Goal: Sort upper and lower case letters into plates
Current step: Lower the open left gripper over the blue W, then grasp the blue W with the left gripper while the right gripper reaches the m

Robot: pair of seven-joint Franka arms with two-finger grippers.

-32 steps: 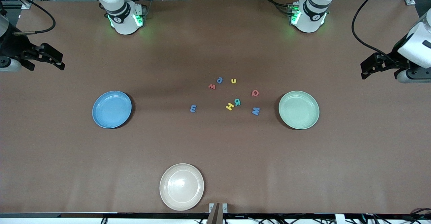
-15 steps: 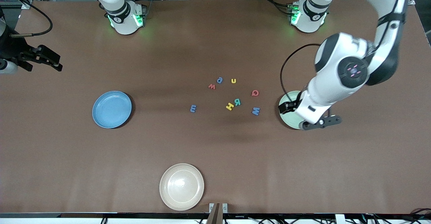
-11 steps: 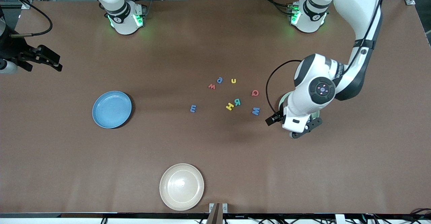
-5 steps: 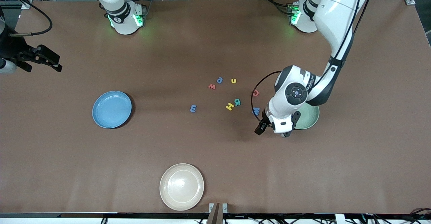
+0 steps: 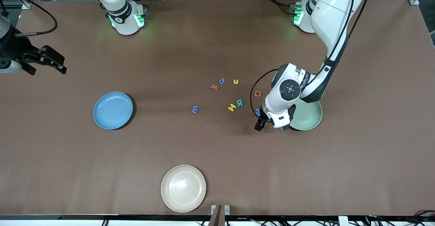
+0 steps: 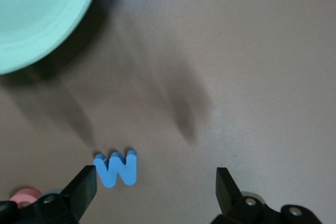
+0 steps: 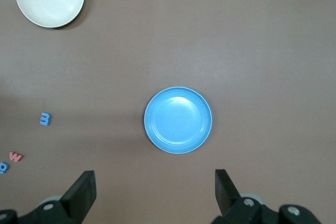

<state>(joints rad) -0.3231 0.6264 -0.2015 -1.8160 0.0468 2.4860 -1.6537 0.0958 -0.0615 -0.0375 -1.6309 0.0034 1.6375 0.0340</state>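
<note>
Eight small flat letters lie loose between round blue plate (image 5: 112,110) and pale green plate (image 5: 307,116) | step: first pick | left gripper (image 6: 156,195) released over blue W (image 6: 116,168) | next: centre, descend, pinch | right gripper (image 7: 155,194) released, waiting above blue plate.

The left arm is stretched from its base down toward the table's middle, its wrist bent downward; the left gripper (image 6: 152,187) is held open, low. The right arm waits, its right gripper (image 7: 152,190) open, raised high.
</note>
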